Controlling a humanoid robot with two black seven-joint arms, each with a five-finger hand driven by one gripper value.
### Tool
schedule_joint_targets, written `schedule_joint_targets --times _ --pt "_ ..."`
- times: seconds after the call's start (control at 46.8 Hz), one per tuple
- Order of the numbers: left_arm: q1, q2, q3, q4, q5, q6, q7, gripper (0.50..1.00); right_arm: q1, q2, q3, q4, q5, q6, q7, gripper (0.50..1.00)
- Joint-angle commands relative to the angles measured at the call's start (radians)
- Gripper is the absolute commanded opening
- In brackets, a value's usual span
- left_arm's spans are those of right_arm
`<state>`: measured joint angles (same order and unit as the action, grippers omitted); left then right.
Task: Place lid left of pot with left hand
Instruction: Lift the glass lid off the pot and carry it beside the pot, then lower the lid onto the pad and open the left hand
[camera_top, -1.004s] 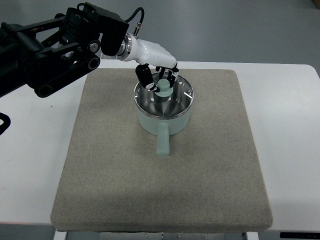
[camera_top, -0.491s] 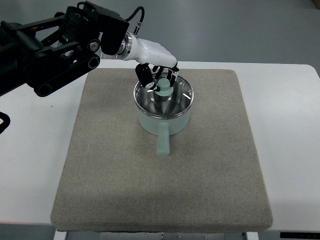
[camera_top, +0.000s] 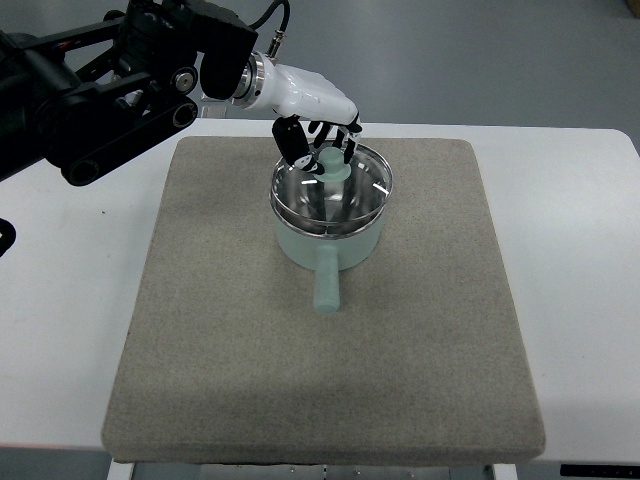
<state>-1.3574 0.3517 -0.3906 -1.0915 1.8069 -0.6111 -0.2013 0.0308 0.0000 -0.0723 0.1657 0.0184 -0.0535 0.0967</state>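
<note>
The left robot hand, white-shelled with dark fingers, reaches in from the upper left on a black arm and is clenched around the pale green knob of the lid. The fingers curl about the knob from its 9 o'clock and 12 o'clock sides.

The lid is clear glass with a metal rim, and it sits over the mouth of the pot; its rim looks slightly off the pot's rim toward 12 o'clock, though whether it touches the pot or hangs just above it cannot be told from this steep view. Bright glints show on the glass at about 3 o'clock and 9 o'clock of the knob.

The pot is pale mint green with a shiny metal inside, and its straight handle, the same green, points toward 6 o'clock. It stands on a grey-brown felt mat, in the mat's upper half, a little toward 12 o'clock from the mat's middle. The mat lies on a white surface, which shows on both sides of it. To the pot's 9 o'clock the mat is bare felt.

No brand, label or writing can be read on the pot, the lid, the mat or the arm.
</note>
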Motion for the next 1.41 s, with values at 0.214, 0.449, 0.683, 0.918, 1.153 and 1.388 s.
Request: schedule_joint_targets --times 0.214,0.449,0.683,0.918,1.153,1.388 --pt "-0.009 0.113 -0.014 -0.019 -0.004 0.0 0.0 0.5 0.0 0.0 -0.001 0.0 0.0 0.0 0.0 0.921" --pt "0.034 0.298 -0.016 -0.126 -0.009 0.0 0.002 0.5 0.0 0.0 -0.001 0.0 0.0 0.0 0.0 0.921" --pt "0.124 0.394 -0.039 -0.153 -0.009 0.0 0.0 0.5 0.0 0.0 -0.001 0.0 0.0 0.0 0.0 0.921" --pt "0.207 0.4 -0.039 -0.142 -0.004 0.043 0.0 0.5 0.0 0.0 0.0 0.0 0.0 0.0 0.0 0.923" --pt "0.25 0.383 -0.039 -0.116 -0.001 0.088 0.0 0.5 0.0 0.0 0.0 0.0 0.0 0.0 0.0 0.921" --pt "0.294 0.348 -0.034 -0.091 0.0 0.151 0.0 0.5 0.0 0.0 0.0 0.0 0.0 0.001 0.0 0.921"
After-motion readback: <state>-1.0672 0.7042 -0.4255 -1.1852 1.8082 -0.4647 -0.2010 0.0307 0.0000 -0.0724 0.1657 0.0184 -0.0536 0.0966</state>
